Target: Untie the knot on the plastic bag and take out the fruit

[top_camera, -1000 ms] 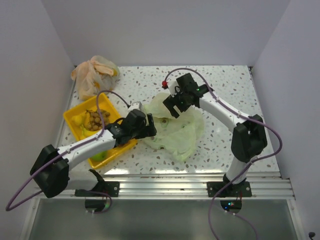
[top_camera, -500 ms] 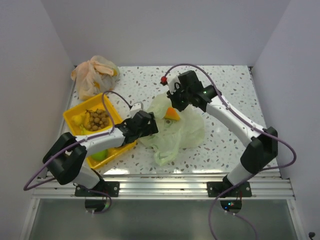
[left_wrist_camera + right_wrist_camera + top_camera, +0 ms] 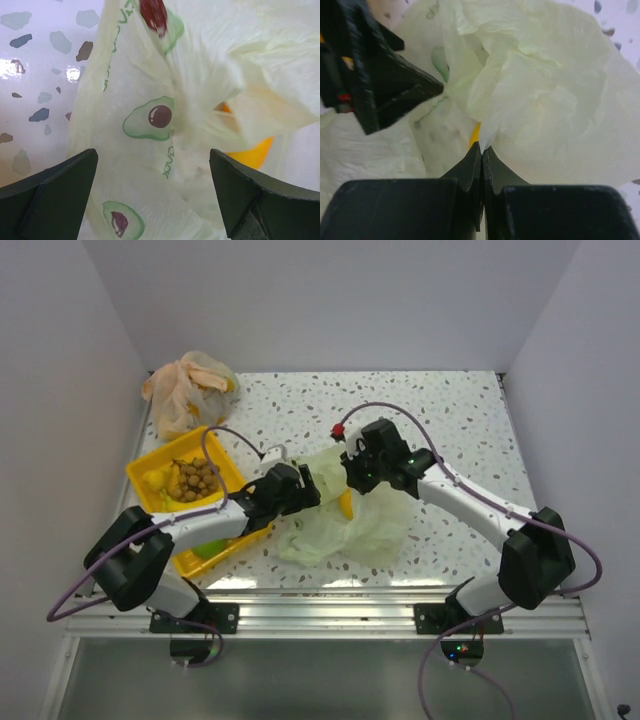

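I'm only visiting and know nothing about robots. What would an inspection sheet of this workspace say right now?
Surface: speckled white table.
Job's things: green bag crumpled mid-table, an orange fruit showing inside it; more fruit in the yellow tray.
Clutter: orange-beige bag at the back left.
End effectors: left end effector open around the green bag; right end effector shut, apparently pinching its film.
Cables: purple cables loop along both arms.
Surroundings: plain white walls; nothing else seen.
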`<action>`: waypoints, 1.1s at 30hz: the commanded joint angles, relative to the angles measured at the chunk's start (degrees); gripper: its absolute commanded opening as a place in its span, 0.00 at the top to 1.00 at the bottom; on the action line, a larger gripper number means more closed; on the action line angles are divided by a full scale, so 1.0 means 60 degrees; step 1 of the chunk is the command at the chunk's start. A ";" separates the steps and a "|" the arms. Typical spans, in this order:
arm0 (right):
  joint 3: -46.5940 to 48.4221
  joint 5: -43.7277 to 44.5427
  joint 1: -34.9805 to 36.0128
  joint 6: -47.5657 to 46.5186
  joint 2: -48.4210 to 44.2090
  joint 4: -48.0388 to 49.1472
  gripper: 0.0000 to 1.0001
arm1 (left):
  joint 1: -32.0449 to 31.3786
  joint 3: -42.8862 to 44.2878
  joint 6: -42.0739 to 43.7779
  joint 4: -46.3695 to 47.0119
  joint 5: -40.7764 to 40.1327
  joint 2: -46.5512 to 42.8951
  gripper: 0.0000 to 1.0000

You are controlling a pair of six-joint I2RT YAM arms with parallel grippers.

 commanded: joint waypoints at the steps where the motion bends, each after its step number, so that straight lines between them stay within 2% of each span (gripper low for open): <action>1: -0.0707 0.0713 -0.0134 0.0584 -0.0049 0.1014 1.00 | -0.0141 -0.0134 -0.0173 0.0266 0.0163 -0.0425 0.00; 6: -0.1894 0.1533 -0.0909 0.1725 -0.0268 0.1587 1.00 | -0.0769 -0.0017 -0.0203 0.0104 -0.0056 -0.0762 0.00; 11: -0.2027 0.2106 -0.1759 0.2517 -0.0182 0.1602 1.00 | -0.1562 0.0422 -0.0130 0.0104 -0.0379 -0.0588 0.00; 16: -0.1924 0.2369 -0.1833 0.3261 0.0155 0.1645 1.00 | -0.1987 0.1416 0.0177 -0.0451 -0.0889 0.0173 0.00; 26: -0.1822 0.0863 -0.2096 0.4669 -0.0517 0.2421 1.00 | -0.2237 0.2472 0.0749 -0.0789 -0.2033 0.0658 0.00; 33: -0.1661 0.0876 -0.2229 0.5490 -0.1073 0.2539 1.00 | -0.2266 0.2781 0.0691 -0.1009 -0.2004 0.1024 0.01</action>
